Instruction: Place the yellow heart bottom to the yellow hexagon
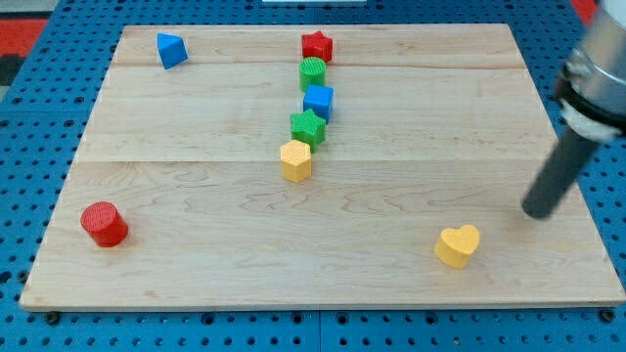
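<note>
The yellow heart [458, 244] lies near the board's bottom right. The yellow hexagon [295, 160] sits near the board's middle, at the lower end of a line of blocks. My tip [538, 212] is at the view's right, up and to the right of the yellow heart, a short gap away from it and far right of the hexagon.
Above the hexagon run a green star [307, 127], a blue cube [318, 101], a green cylinder [312, 73] and a red star [316, 45]. A blue triangular block [171, 49] lies at top left, a red cylinder [104, 224] at bottom left. The wooden board [196, 244] rests on blue pegboard.
</note>
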